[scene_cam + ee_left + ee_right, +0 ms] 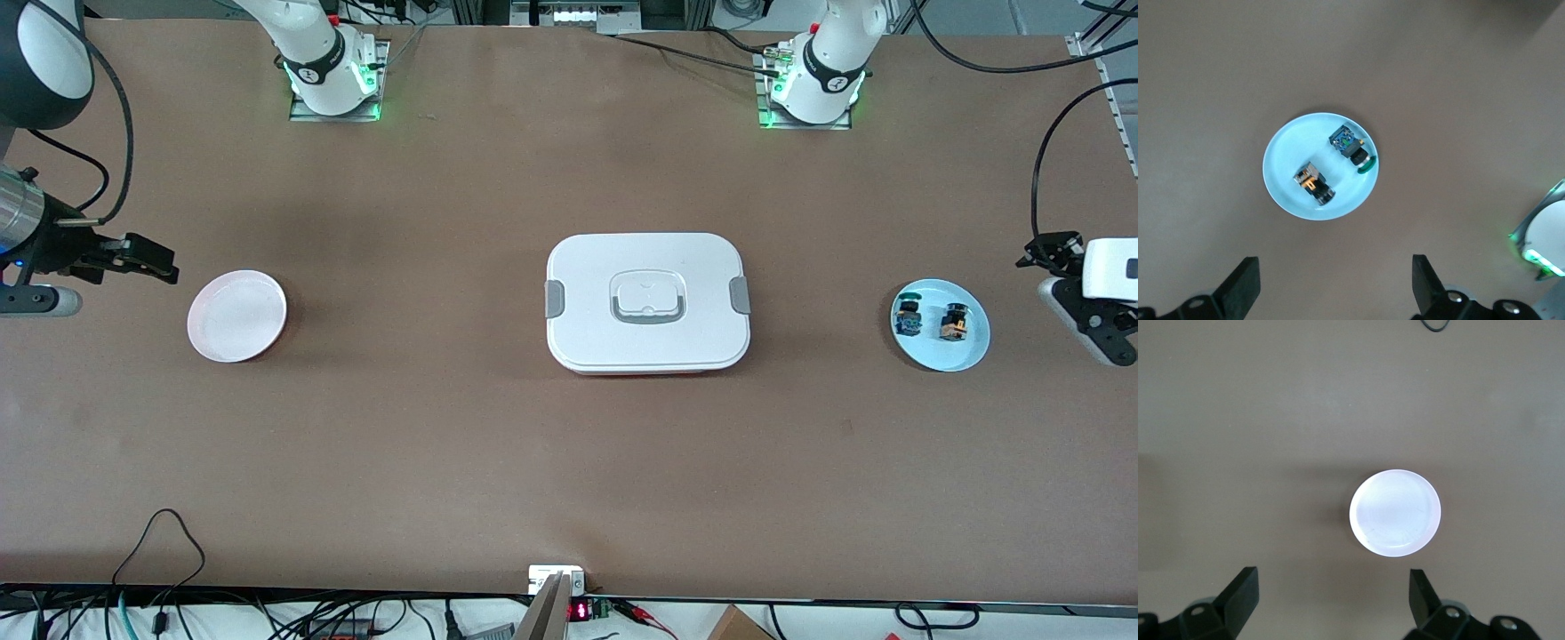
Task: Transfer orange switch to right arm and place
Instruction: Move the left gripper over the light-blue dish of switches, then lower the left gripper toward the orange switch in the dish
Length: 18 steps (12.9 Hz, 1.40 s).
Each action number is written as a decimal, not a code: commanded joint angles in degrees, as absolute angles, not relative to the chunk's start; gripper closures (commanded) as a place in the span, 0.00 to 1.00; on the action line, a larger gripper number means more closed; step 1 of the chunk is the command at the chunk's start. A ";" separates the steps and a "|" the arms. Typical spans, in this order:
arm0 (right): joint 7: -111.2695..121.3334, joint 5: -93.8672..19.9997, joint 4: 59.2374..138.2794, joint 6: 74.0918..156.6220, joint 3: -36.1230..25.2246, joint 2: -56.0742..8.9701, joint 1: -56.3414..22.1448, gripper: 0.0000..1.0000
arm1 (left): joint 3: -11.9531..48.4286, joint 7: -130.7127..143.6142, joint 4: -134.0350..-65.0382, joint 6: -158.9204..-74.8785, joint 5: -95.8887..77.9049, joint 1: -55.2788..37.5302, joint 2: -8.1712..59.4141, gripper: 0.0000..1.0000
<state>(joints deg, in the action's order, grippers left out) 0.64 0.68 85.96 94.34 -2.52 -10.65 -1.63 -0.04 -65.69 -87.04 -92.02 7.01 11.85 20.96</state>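
Two plates and a box on a brown table [569, 462].

Orange switch [954, 323] lying on its side in the light blue plate [969, 357], at the left arm's end of the table. Just beside it in the same plate, at about 9 o'clock in the front view: a blue switch with a green top [908, 316]. Not touching each other.

White lunch box [647, 300] with grey clips, lid on, in the middle of the table.

Pink plate [236, 316] at the right arm's end, with nothing in it.

Left gripper [1067, 284] up in the air at the table's edge, at 3 o'clock from the blue plate. Jaws wide apart, holding nothing.

Right gripper [147, 260] up in the air at 10 o'clock from the pink plate. Jaws wide apart too, holding nothing.
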 commanded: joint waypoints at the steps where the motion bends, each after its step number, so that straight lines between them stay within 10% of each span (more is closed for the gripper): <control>1: 0.44 0.09 84.99 93.61 -2.37 -10.37 0.09 0.00 | 0.26 -77.57 -87.98 -97.28 8.44 13.53 24.07 0.00; 18: 1.41 0.70 85.34 92.20 -1.67 -9.05 -0.62 0.00 | 1.23 -126.83 -96.66 -122.50 2.37 20.13 33.84 0.00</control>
